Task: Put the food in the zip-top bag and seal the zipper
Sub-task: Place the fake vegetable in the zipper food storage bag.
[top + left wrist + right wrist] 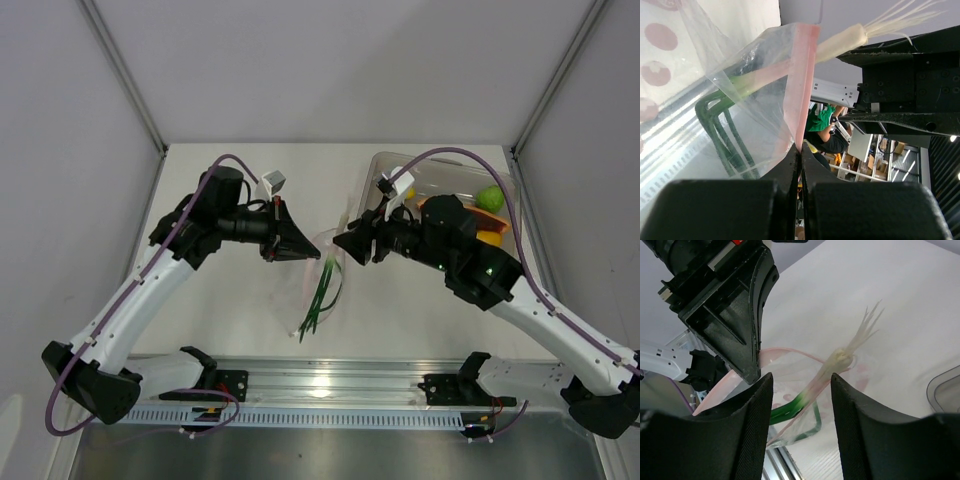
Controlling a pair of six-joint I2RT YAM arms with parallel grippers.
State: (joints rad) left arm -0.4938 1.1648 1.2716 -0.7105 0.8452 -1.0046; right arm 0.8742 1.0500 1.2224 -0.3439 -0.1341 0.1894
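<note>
My left gripper [313, 254] is shut on the pink-red zipper [801, 75] edge of the clear zip-top bag [326, 268] and holds it up off the table. The thin green vegetable [320, 293] hangs inside the bag, and its white root end [847, 38] sticks out past the mouth. My right gripper [342, 244] is open and empty, just right of the bag mouth. In the right wrist view, the vegetable [807, 396] lies between my open fingers [752, 430]. The green lime [489, 197] and a reddish piece [490, 238] lie in the tray, partly hidden by the right arm.
A rigid clear tray [385, 165] stands at the back right; its corner shows in the right wrist view [946, 390]. A metal rail [330, 385] runs along the near table edge. Grey walls enclose the table on three sides.
</note>
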